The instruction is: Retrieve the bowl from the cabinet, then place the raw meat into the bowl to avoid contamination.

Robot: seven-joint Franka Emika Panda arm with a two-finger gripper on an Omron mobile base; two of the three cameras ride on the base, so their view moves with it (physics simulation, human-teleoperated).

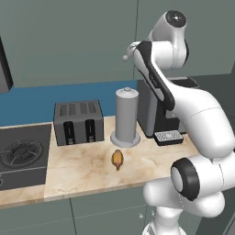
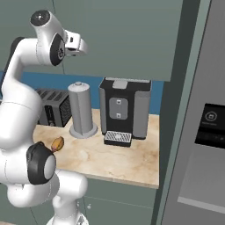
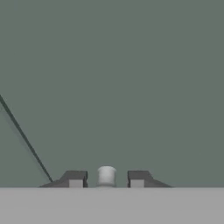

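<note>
My gripper (image 3: 106, 180) is raised to the grey-green cabinet (image 1: 69, 41), whose doors are shut. In the hand view its two dark fingertips (image 3: 75, 179) sit close on either side of a small pale round knob (image 3: 106, 174) on the door. The left base view has the gripper (image 1: 128, 51) at the door face above the canister; the right base view has the gripper (image 2: 81, 45) up at the left. The raw meat (image 1: 118, 159), an orange-brown lump, lies on the marble counter in front of the canister, and the raw meat (image 2: 57, 143) is partly behind my arm. The bowl is hidden.
On the counter (image 1: 82, 170) stand a dark toaster (image 1: 78, 122), a tall grey canister (image 1: 126, 117) and a coffee machine (image 2: 125, 107). A stove (image 1: 20, 153) adjoins at the left. A tall grey appliance front (image 2: 206, 132) rises at the right.
</note>
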